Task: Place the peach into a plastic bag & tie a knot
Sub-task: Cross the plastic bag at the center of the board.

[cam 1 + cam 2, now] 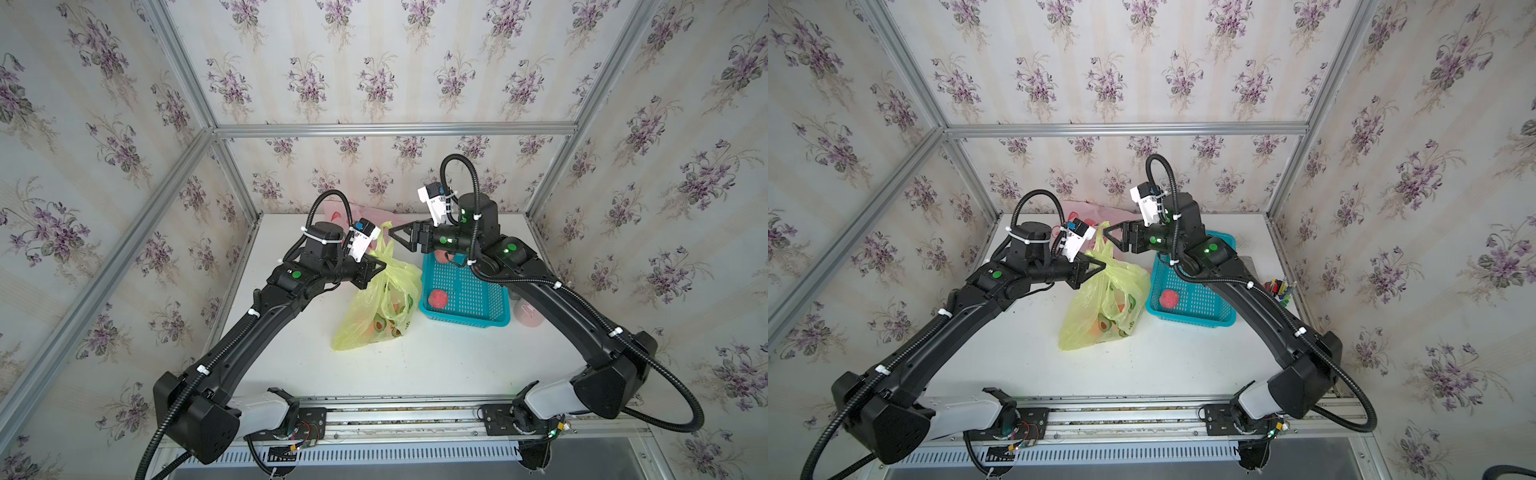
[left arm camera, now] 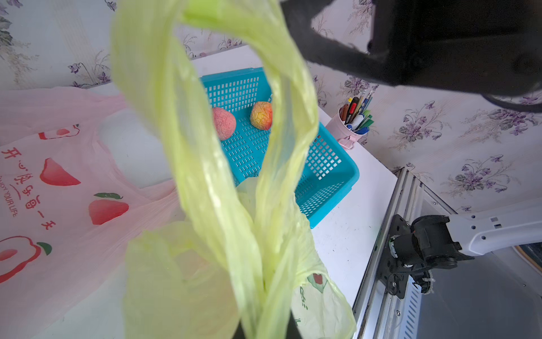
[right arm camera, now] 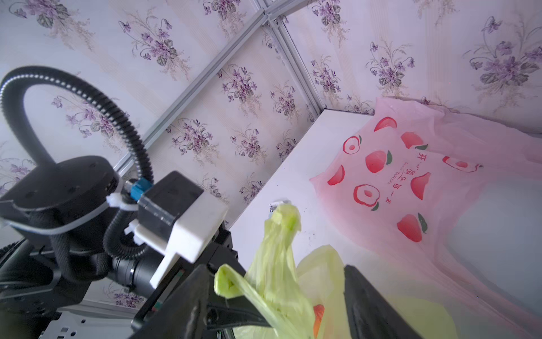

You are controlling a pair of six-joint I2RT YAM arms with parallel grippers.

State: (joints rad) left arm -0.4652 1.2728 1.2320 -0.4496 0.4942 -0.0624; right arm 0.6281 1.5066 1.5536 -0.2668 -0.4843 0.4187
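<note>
**While the left gripper clamps a handle of the translucent yellow-green plastic bag, the right gripper stands open**

The near edge of the white table lies bare. The bag stands just beside the turquoise plastic basket. An orange peach shows dimly through the bag's film. Three rough-skinned fruits lie in the basket, whose far end the right arm hides. The bag's other handle rises between the right gripper's parted fingers.

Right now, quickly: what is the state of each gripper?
Left gripper: closed, holding the green bag by a handle.
Right gripper: open, around a bag handle but not gripping it.
</note>
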